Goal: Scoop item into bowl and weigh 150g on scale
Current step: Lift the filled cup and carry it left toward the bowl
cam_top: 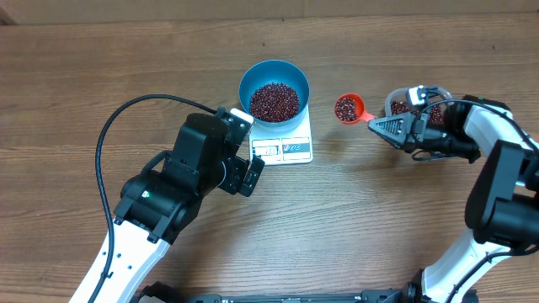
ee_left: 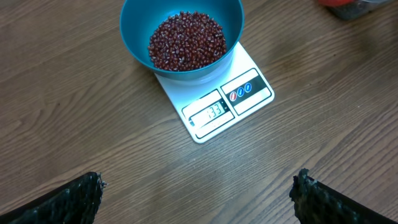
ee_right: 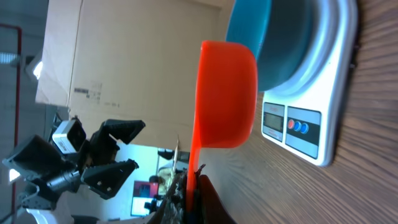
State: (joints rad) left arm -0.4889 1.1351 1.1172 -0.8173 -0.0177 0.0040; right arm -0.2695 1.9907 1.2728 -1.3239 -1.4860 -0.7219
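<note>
- A blue bowl (cam_top: 271,69) sits on a white scale (cam_top: 292,150) near the middle of the wooden surface (cam_top: 101,67). A heap of dark red-brown beans (cam_top: 275,101) lies inside the bowl.
- The scale's display (ee_left: 208,112) appears to read 133, so the load looks short of the target.
- The right end effector (cam_top: 379,124) is clenched on the handle of a red scoop (cam_top: 347,108). The scoop's cup is level and filled with more beans.
- The scoop's long axis runs from the handle at the robot's right toward the bowl, with the cup leading.
- The cup hangs just beside the scale's right edge. It is near the bowl's rim but apart from it, so the bowl lies to the scoop's left.
- A clear tub (cam_top: 402,103) of beans sits behind the right end effector, partly hidden.
- The left end effector (ee_left: 198,180) is released, its fingers spread wide and grasping nothing. It hovers in front of the scale, facing the display.
- The right arm is the one placed to tip beans in. Probably only part of this scoopful is needed.
</note>
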